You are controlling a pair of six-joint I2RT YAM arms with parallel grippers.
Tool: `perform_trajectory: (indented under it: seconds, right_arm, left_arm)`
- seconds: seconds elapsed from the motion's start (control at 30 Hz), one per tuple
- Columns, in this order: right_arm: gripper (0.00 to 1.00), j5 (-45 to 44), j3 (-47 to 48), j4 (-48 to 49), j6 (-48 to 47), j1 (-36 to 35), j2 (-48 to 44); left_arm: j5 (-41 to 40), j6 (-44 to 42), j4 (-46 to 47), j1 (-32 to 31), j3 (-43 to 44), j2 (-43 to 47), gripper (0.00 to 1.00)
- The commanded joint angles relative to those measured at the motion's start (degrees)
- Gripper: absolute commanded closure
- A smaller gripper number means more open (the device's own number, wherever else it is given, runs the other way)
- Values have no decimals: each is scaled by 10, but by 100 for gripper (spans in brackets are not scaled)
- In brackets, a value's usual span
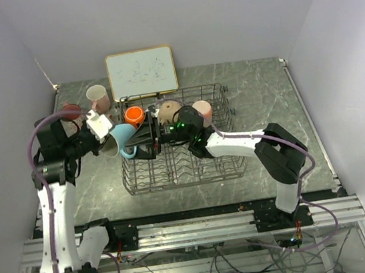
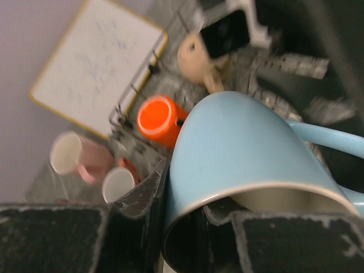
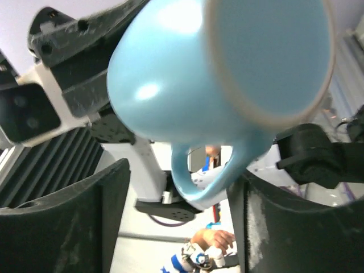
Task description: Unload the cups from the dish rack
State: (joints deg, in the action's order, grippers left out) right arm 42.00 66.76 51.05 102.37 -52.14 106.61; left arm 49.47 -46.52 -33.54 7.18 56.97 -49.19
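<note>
Over the grey marbled table [image 1: 258, 99], the left gripper [image 2: 182, 216] clamps the light blue mug [image 2: 239, 148] by its rim at the left edge of the dish rack [image 1: 174, 174]. The right gripper [image 3: 181, 219] gapes loose around the handle. A pink mug [image 1: 98, 95] and a red mug [image 1: 70, 111] stand outside the rack. The orange mug [image 1: 133, 116], tan mug [image 1: 171, 109] and another pink mug [image 1: 203, 111] are left inside, with perhaps more hidden.

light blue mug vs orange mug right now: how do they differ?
1. The glossy light blue ceramic mug is clamped by its rim in the left tool; the glossy orange ceramic mug is ungripped.
2. Blue hangs tipped sideways at the left edge of the dark wire dish rack; orange rests inside its far left corner.
Shared: both glossy.
</note>
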Motion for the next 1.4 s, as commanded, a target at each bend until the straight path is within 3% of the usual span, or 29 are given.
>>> perform_trajectory:
  seconds: [0.0, 0.17, 0.27, 0.43, 0.77, 1.27, 1.33, 1.37]
  right_arm:
    - [28, -3, -14, -85, -92, 47, -58]
    - [16, -59, -10, -335, -261, 101, -124]
    - [15, -90, -12, -404, -314, 121, -150]
    - [14, -143, 0, -493, -383, 132, -180]
    - [14, -218, 13, -594, -457, 132, -214]
    - [18, -248, 22, -632, -483, 132, -223]
    - [18, -250, 26, -635, -484, 132, -221]
    - [18, -251, 28, -638, -485, 132, -219]
  left_arm:
    - [-150, -13, -100, -1, 53, -78, 93]
    - [-350, 25, -130, -1, 82, -148, 93]
    - [-459, 34, -144, 7, 97, -199, 93]
    - [-554, 34, -131, 46, 105, -270, 93]
    - [-564, 34, -16, 130, 107, -383, 93]
    - [-544, 63, 48, 166, 180, -519, 93]
    - [-542, 58, 36, 172, 187, -532, 87]
    - [-544, 54, 33, 175, 187, -536, 77]
